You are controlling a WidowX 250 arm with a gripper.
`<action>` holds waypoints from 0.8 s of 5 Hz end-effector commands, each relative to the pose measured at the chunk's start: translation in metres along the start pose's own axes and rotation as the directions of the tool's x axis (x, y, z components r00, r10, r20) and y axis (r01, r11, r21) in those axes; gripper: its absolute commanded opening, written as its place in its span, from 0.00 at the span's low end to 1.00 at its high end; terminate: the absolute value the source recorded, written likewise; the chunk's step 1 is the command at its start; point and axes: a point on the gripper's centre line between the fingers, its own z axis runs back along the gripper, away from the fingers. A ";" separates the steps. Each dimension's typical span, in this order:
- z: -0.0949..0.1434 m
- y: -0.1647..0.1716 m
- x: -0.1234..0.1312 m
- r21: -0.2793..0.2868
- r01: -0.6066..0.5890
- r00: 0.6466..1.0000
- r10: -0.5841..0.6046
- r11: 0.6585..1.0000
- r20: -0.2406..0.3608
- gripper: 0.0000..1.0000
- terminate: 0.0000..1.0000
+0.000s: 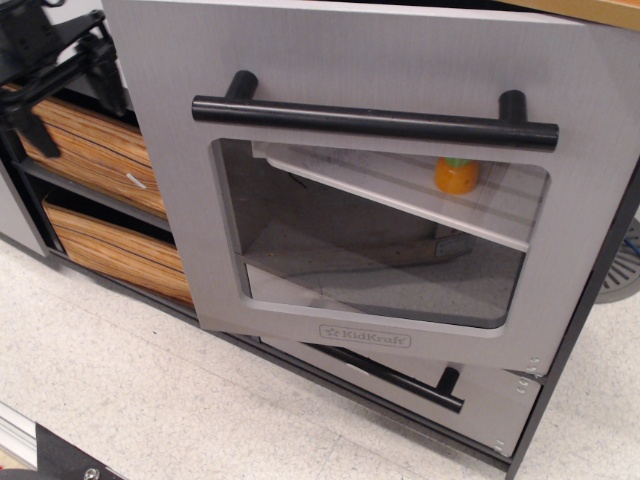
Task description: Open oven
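Observation:
The grey oven (pixel 370 60) fills most of the view. Its large door has a long black bar handle (pixel 375 122), a rounded clear window (pixel 300 230) and a KidKraft logo (pixel 365 336). The door's lower edge overlaps the drawer below, so it seems to stand slightly out from the frame. Through the window I see a ribbed white shelf (pixel 400 190) with a small orange toy (pixel 457 175) on it. My black gripper (pixel 72 115) is at the upper left, left of the door and apart from it. Its fingers are spread and hold nothing.
Two wood-grain drawers (pixel 95 150) sit left of the oven, right behind the gripper. A smaller grey drawer (pixel 480 395) with a shorter black handle (pixel 390 375) lies under the door. Speckled white floor (pixel 150 390) runs in front. A round grey object (pixel 625 265) shows at the right edge.

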 end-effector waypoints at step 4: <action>0.030 0.055 -0.069 0.014 0.490 0.856 -0.477 0.872 -0.200 1.00 0.00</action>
